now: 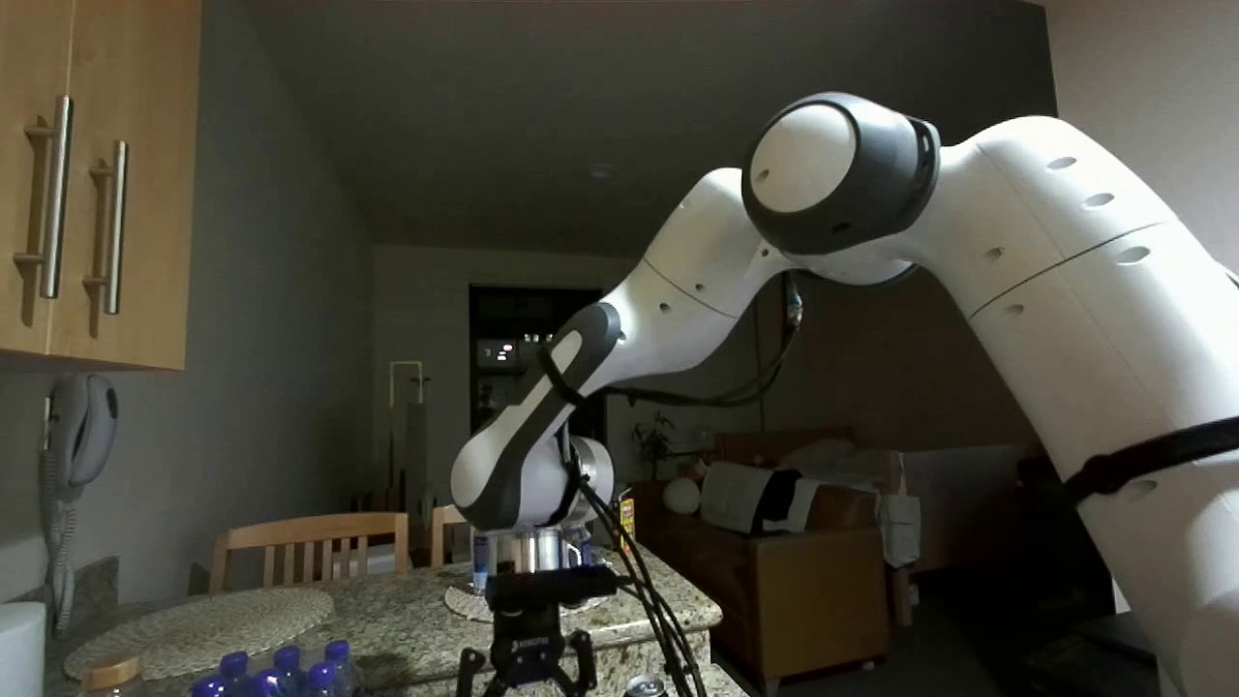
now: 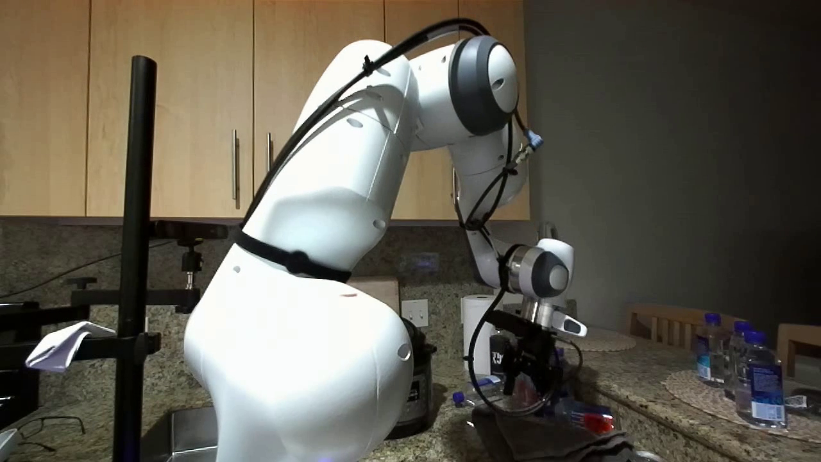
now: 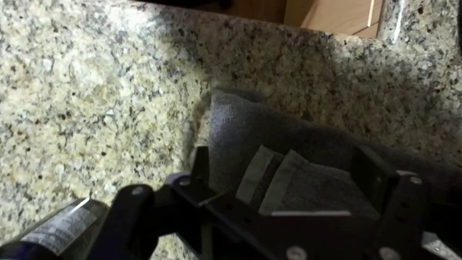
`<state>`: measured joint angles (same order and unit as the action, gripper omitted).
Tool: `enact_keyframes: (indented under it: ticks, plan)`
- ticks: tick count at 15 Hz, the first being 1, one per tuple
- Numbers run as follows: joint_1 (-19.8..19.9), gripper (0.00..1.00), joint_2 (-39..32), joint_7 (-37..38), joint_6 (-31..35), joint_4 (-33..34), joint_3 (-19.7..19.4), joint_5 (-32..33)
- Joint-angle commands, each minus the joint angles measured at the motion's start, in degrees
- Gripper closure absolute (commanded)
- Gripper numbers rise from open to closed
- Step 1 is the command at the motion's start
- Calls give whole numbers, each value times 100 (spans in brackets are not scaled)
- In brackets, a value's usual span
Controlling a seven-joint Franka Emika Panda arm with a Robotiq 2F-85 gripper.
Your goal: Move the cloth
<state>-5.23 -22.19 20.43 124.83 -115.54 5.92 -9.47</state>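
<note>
On the counter (image 3: pixel 90 90), the cloth (image 3: pixel 314 184) lies folded beneath my claw (image 3: pixel 285 164). Its jaws stand wide, gripping nothing; whether they touch the cloth I can't tell. I'd call this lining up the grasp: next I should lower if needed, then close on the layered edges, avoiding the bottle (image 3: pixel 59 231).

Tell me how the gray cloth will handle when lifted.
The gray cloth will likely droop, since it lies in soft folds. Its overlapping hemmed layers may unfold if only one is pinched. Its textured surface probably resists slipping.
</note>
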Motion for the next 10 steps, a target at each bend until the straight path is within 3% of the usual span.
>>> enact_keyframes:
  ticks: [1, 3, 10]
  plan:
    - [172, 0, -454, -425, -41, 119, 12, -720]
    - [174, 0, -637, -460, 117, 133, 28, -986]
    - [82, 0, -1218, -375, 1936, 69, 158, -1738]
